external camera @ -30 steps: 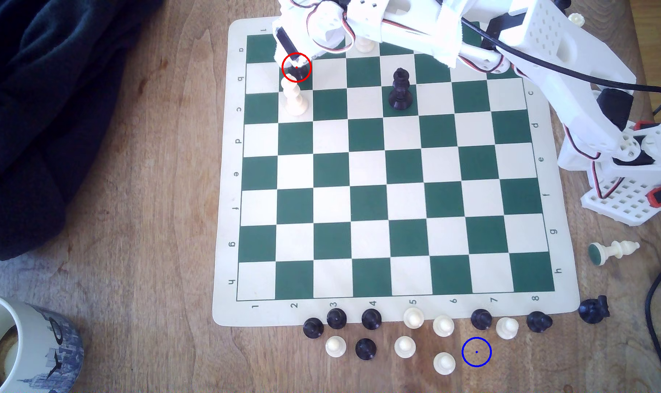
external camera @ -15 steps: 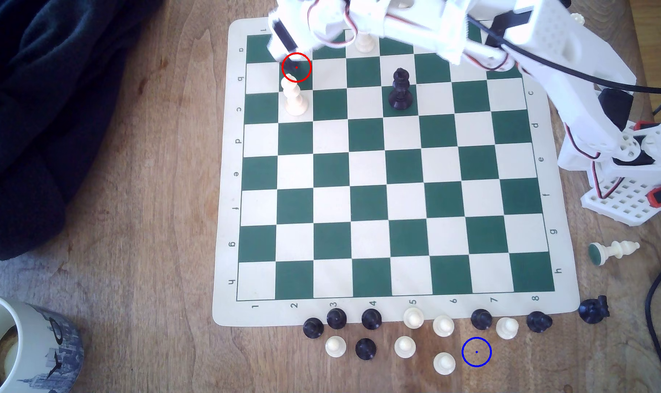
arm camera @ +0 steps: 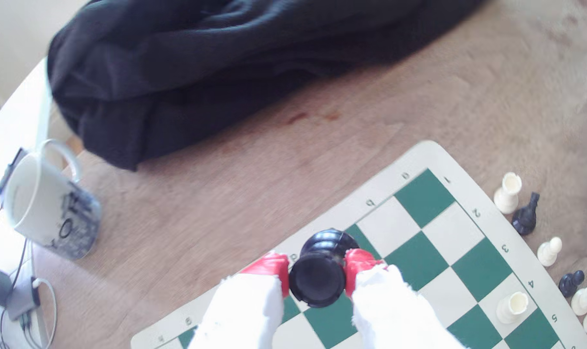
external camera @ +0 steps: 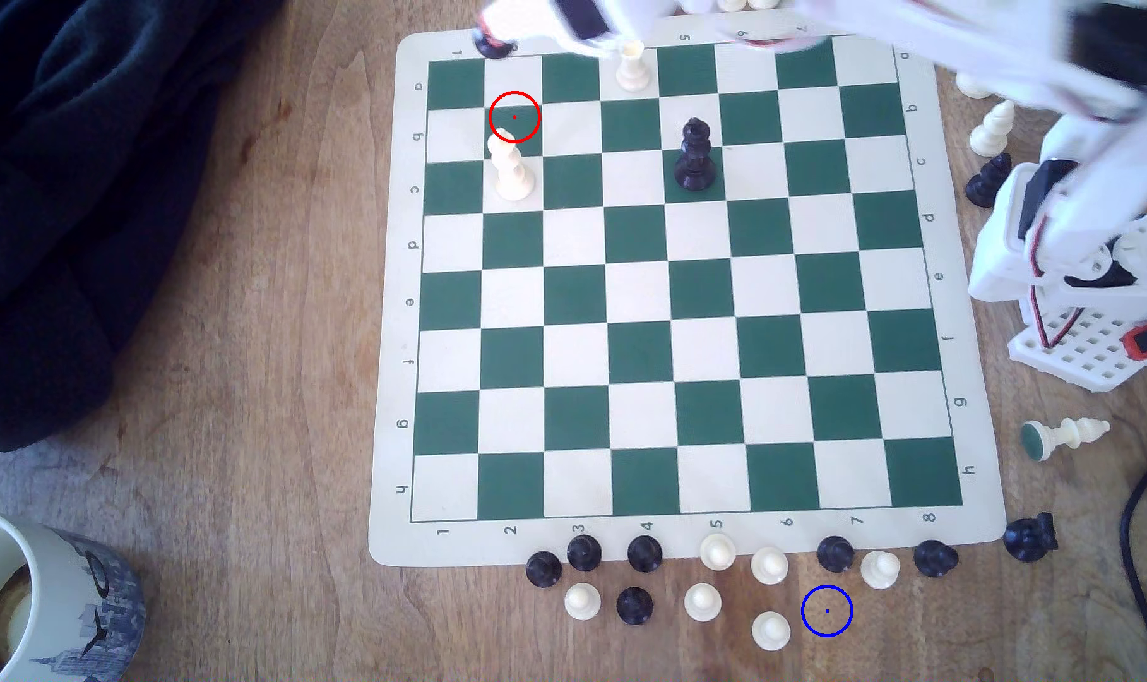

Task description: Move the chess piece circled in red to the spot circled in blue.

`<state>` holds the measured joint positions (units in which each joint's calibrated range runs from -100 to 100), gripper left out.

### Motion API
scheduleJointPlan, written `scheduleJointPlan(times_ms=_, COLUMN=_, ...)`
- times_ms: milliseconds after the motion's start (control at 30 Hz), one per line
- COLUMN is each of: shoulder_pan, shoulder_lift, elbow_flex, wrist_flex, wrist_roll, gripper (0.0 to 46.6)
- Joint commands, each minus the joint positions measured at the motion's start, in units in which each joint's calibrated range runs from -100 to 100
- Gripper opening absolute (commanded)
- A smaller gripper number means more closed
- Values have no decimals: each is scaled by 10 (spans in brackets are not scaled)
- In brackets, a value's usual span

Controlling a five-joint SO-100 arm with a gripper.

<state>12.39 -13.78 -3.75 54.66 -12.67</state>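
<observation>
The chess piece (external camera: 494, 44), a small black pawn, hangs above the board's far edge near column 2, by the blurred white arm. In the wrist view my gripper (arm camera: 317, 270) is shut on the pawn (arm camera: 319, 278), with a red fingertip (arm camera: 268, 268) pressed on each side. The red drawn ring (external camera: 514, 117) now lies over a bare green square. The spot (external camera: 827, 610) is a blue ring on bare wood below the board's near edge, towards the exterior view's right.
On the green-and-cream board (external camera: 400, 328) stand a cream piece (external camera: 511, 169), a tall black piece (external camera: 694, 156) and another cream piece (external camera: 633, 67). Several black and cream pawns crowd around the blue ring. A mug (external camera: 39, 603), dark cloth (external camera: 78, 197) and the arm's base (external camera: 1082, 288) border the board.
My gripper has risen and pulled back toward the board's far edge with the black pawn in it. The square under the red ring is now bare.
</observation>
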Motion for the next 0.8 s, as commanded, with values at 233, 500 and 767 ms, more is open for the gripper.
scheduleJointPlan(times_ms=233, shoulder_pan=-223, shoulder_lift=-394, elbow_flex=196, wrist_flex=143, wrist_roll=19, gripper=2)
scheduleJointPlan(times_ms=500, shoulder_pan=-338, shoulder_lift=-487, elbow_flex=441, wrist_flex=140, wrist_roll=25, gripper=2)
scheduleJointPlan(times_ms=767, shoulder_pan=-444, shoulder_lift=-443, elbow_flex=504, wrist_flex=91, wrist_roll=53, gripper=5)
